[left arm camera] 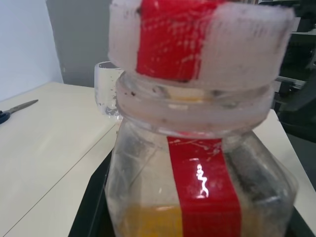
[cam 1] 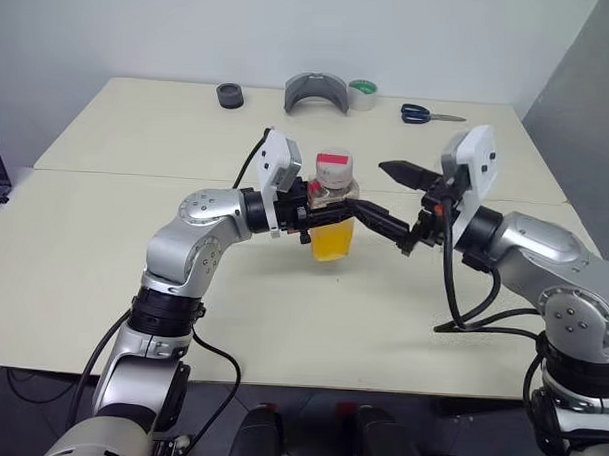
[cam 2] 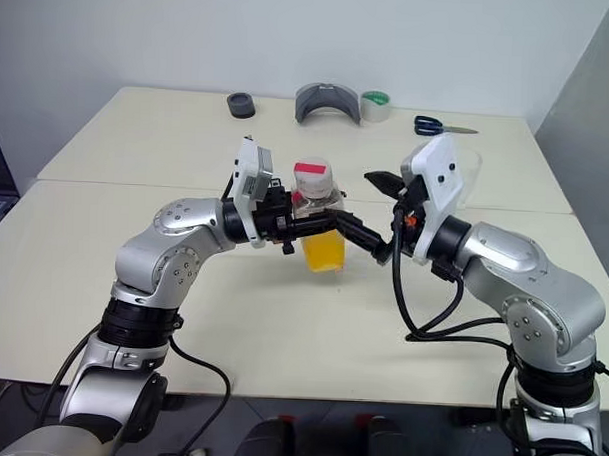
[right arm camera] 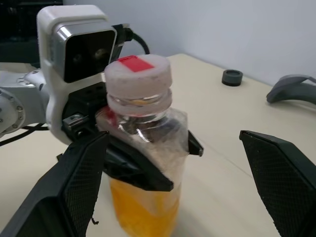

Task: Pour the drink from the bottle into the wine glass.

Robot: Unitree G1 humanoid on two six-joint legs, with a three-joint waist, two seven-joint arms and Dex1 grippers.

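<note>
The table (cam 1: 103,281) is wide and pale, with much free surface in front of and beside the two arms; a seam runs across it, and a grey wall panel stands past its right edge. The left gripper (cam 1: 320,211) is closed tight on the upper body of the bottle (cam 1: 333,214) and holds it upright above the middle of the table. The drink (cam 1: 332,241) fills the lower part, and the white cap (cam 1: 334,170) with its red sticker is on. The right gripper (cam 1: 405,207) stands wide open just right of the bottle, holding nothing. The wine glass (cam 2: 468,179) is behind the right wrist, partly hidden. Along the far edge lie a black ring (cam 1: 229,94), a grey curved piece (cam 1: 316,91), a tape roll (cam 1: 362,93) and scissors (cam 1: 424,114), well apart from the arms.
</note>
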